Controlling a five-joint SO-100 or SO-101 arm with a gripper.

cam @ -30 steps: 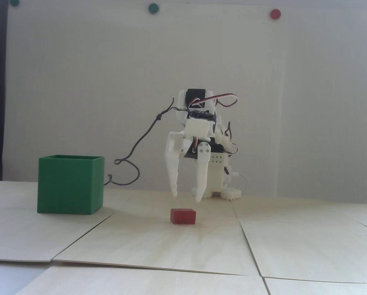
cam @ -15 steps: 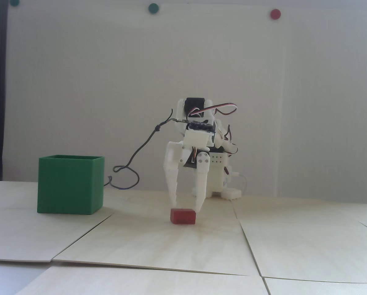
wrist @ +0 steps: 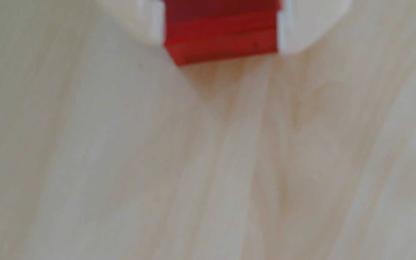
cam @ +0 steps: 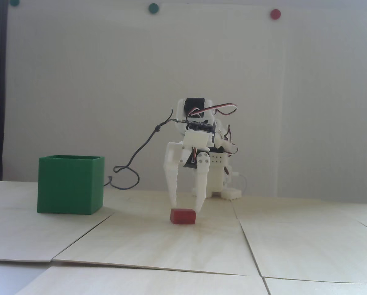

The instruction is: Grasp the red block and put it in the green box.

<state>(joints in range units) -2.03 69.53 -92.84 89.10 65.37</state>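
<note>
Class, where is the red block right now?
In the fixed view, the red block sits on the wooden table, right of the green box, directly beneath the gripper fingertips.

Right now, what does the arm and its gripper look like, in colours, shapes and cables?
The arm is white plastic with black servo blocks. The gripper has two long, tapered white fingers. A red-white-black ribbon cable loops on top; a thin dark cable trails off.

the fixed view sits low at table [cam: 171,245] level, facing the arm [cam: 199,135] and back wall. the wrist view looks down, very close and blurred. both show the red block [cam: 183,216] [wrist: 220,37].
</note>
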